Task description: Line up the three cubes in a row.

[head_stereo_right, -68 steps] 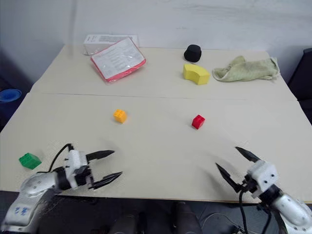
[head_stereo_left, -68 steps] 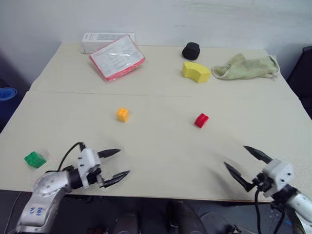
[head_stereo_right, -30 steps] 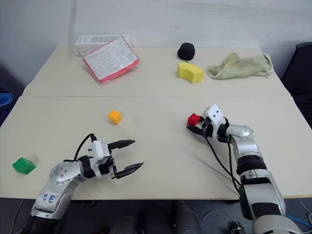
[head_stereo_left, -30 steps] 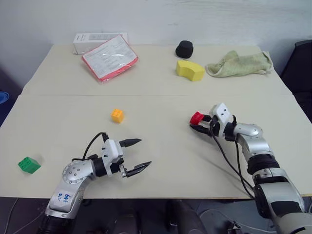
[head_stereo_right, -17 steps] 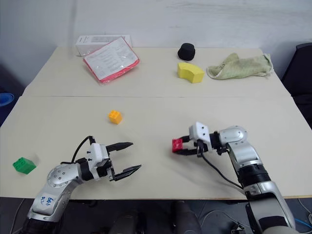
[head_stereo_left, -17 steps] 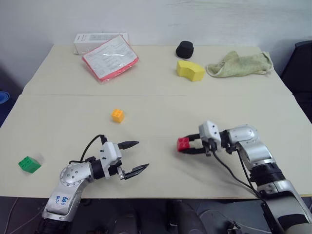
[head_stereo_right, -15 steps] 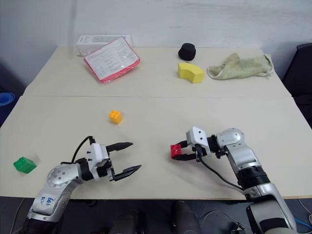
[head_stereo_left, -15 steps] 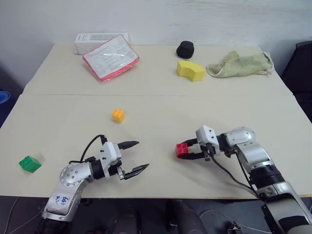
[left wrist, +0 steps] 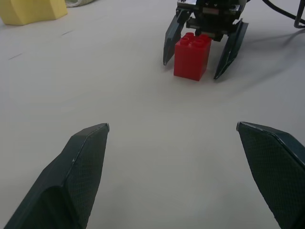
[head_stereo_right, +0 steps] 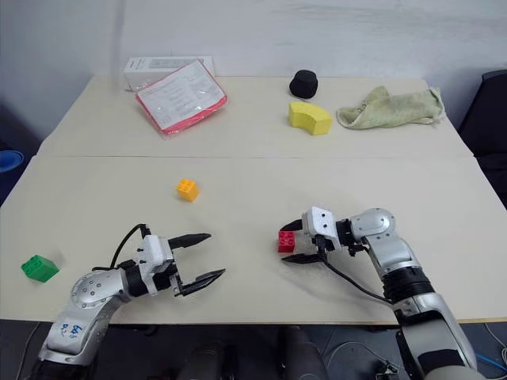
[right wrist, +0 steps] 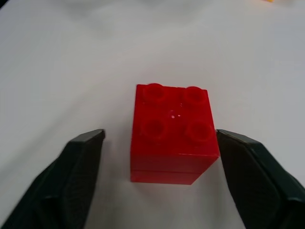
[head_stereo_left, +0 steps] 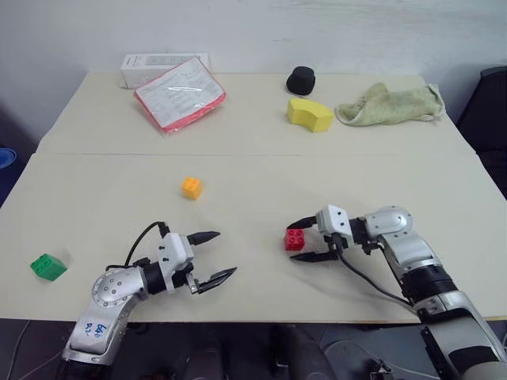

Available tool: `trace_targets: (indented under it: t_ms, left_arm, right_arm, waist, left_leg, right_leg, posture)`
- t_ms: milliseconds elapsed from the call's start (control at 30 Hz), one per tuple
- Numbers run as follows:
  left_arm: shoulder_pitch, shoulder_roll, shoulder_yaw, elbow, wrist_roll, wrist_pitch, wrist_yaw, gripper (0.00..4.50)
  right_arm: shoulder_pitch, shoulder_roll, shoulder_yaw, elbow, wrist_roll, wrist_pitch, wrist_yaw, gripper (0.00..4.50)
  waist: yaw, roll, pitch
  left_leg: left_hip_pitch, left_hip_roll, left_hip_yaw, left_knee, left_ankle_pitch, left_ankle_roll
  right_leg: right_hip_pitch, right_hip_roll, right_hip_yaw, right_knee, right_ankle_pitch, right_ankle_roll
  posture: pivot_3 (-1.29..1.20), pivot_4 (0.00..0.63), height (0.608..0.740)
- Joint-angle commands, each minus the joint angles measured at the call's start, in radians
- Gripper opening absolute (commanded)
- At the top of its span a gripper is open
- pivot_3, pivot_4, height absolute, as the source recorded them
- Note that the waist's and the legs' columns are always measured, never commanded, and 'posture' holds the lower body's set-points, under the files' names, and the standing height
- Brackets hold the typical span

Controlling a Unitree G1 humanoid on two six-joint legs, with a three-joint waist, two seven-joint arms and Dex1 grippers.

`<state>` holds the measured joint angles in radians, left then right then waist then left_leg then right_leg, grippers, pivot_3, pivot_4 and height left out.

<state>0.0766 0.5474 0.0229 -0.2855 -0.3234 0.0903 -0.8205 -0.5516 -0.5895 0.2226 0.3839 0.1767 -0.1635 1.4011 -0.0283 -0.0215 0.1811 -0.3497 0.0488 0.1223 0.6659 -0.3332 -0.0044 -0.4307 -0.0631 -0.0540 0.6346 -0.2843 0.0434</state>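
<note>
Now red cube [head_stereo_left: 295, 238] stands studs-up between right gripper's [head_stereo_left: 304, 241] parted jaws.

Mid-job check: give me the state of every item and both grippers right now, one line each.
red cube: upright on the table, studs up, between the right gripper's open fingers, released.
orange-yellow cube: on the table, untouched.
green cube: near the table's left edge, untouched.
right gripper: open around the red cube.
left gripper: open, empty.
yellow wedge block: resting at the back.
green cloth: crumpled.
</note>
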Motion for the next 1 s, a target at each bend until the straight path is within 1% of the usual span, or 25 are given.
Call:
trace_targets:
  t_ms: [33,100,133,167,233,267,333,400,433,500,600,667,833,1000]
  left_arm:
    - [0.059,0.008,0.076,-0.034,-0.019,-0.007,0.033,4.5]
    - [0.118,-0.013,0.14,-0.015,-0.025,-0.024,0.073,4.5]
    - [0.16,-0.027,0.18,-0.006,-0.02,-0.046,0.098,4.5]
    - [0.203,-0.049,0.23,-0.002,-0.024,-0.064,0.128,4.5]
    - [0.279,-0.095,0.328,-0.007,-0.039,-0.089,0.186,4.5]
    - [0.306,-0.112,0.359,-0.013,-0.05,-0.092,0.201,4.5]
    - [0.349,-0.139,0.407,-0.02,-0.047,-0.116,0.23,4.5]
    - [0.379,-0.194,0.489,-0.024,-0.071,-0.112,0.316,4.5]
    - [0.386,-0.212,0.516,-0.026,-0.081,-0.107,0.344,4.5]
    - [0.412,-0.257,0.574,-0.031,-0.097,-0.096,0.407,4.5]
    - [0.46,-0.327,0.655,-0.013,-0.147,-0.078,0.48,4.5]
    - [0.492,-0.36,0.694,0.016,-0.19,-0.06,0.497,4.5]
    - [0.504,-0.403,0.792,0.059,-0.284,-0.051,0.564,4.5]
    - [0.488,-0.438,0.824,0.062,-0.329,-0.046,0.636,4.5]
  right_arm:
    - [0.046,-0.062,-0.066,-0.114,0.061,0.028,0.019,4.44]
    - [0.095,-0.09,-0.116,-0.163,0.093,0.012,0.002,4.44]
    - [0.131,-0.095,-0.167,-0.193,0.129,0.021,-0.03,4.44]
    - [0.172,-0.084,-0.234,-0.219,0.178,0.024,-0.073,4.44]
    - [0.27,-0.054,-0.359,-0.296,0.296,0.067,-0.149,4.44]
    - [0.316,-0.043,-0.395,-0.334,0.34,0.081,-0.162,4.44]
    - [0.412,-0.029,-0.432,-0.398,0.363,0.074,-0.184,4.44]
    - [0.51,0.03,-0.461,-0.447,0.372,-0.006,-0.206,4.44]
    - [0.537,0.053,-0.47,-0.461,0.374,-0.035,-0.215,4.44]
    - [0.583,0.073,-0.458,-0.476,0.327,-0.082,-0.236,4.44]
    - [0.587,0.115,-0.435,-0.55,0.421,-0.01,-0.269,4.44]
    - [0.583,0.116,-0.405,-0.564,0.411,-0.014,-0.256,4.44]
    - [0.561,0.129,-0.348,-0.563,0.386,-0.053,-0.227,4.44]
    - [0.542,0.135,-0.321,-0.54,0.377,-0.079,-0.208,4.44]
  waist:
    - [0.0,0.0,0.0]
    - [0.0,0.0,0.0]
    - [0.0,0.0,0.0]
    - [0.0,0.0,0.0]
    - [0.001,0.0,0.0]
    - [0.002,0.0,0.0]
    - [0.003,0.0,0.0]
    - [0.005,-0.001,0.0]
    - [0.005,-0.001,-0.001]
    - [0.004,-0.001,-0.001]
    - [-0.007,-0.001,-0.001]
    - [-0.006,-0.001,-0.001]
    - [0.003,-0.003,-0.001]
    - [0.002,-0.003,-0.001]
  left_leg:
    - [0.0,0.0,0.0,0.0,0.0,0.0]
    - [0.0,0.0,0.0,-0.001,-0.001,0.001]
    - [0.0,0.0,0.0,-0.001,-0.001,0.002]
    - [0.0,0.0,0.0,-0.001,-0.003,0.005]
    - [0.0,0.001,-0.001,-0.002,-0.004,0.005]
    - [0.0,0.001,-0.001,-0.002,-0.004,0.005]
    - [0.0,0.001,-0.002,-0.002,-0.005,0.006]
    - [0.001,0.0,-0.002,-0.002,-0.006,0.007]
    - [0.001,0.0,-0.002,-0.002,-0.006,0.007]
    - [0.0,0.0,-0.002,-0.002,-0.006,0.008]
    - [0.001,0.0,-0.001,-0.002,-0.007,0.008]
    - [0.001,0.001,0.0,-0.002,-0.008,0.008]
    - [0.001,0.001,-0.001,-0.002,-0.008,0.008]
    - [-0.001,0.0,0.0,-0.001,-0.011,0.011]
  right_leg:
    - [0.0,0.0,0.0,-0.001,0.0,0.0]
    - [0.0,0.0,0.0,-0.001,0.0,0.0]
    - [0.001,0.0,0.0,-0.002,0.0,0.0]
    - [0.0,0.0,0.0,-0.002,0.0,0.0]
    - [0.001,0.0,0.0,-0.003,0.0,0.0]
    - [0.001,0.0,-0.001,-0.004,0.0,0.0]
    - [0.001,0.0,-0.001,-0.005,0.0,0.0]
    - [0.003,0.0,-0.001,-0.006,0.0,0.0]
    - [0.003,0.0,-0.001,-0.006,0.0,0.0]
    - [0.003,0.0,-0.001,-0.006,0.0,0.0]
    - [0.003,0.0,0.0,-0.006,0.0,0.0]
    - [0.003,0.001,0.0,-0.006,0.0,0.0]
    - [0.003,0.002,-0.001,-0.007,0.0,0.0]
    - [0.003,0.0,0.0,-0.009,0.0,0.001]
  posture:
    - [0.0,0.15,0.74]
    - [0.0,0.15,0.74]
    - [0.0,0.15,0.74]
    - [0.0,0.15,0.74]
    - [0.0,0.15,0.74]
    - [0.0,0.15,0.74]
    - [0.0,0.15,0.74]
    - [0.0,0.15,0.74]
    - [0.0,0.15,0.74]
    - [0.0,0.15,0.74]
    - [0.0,0.15,0.74]
    - [0.0,0.15,0.74]
    - [0.0,0.15,0.74]
    - [0.0,0.15,0.74]
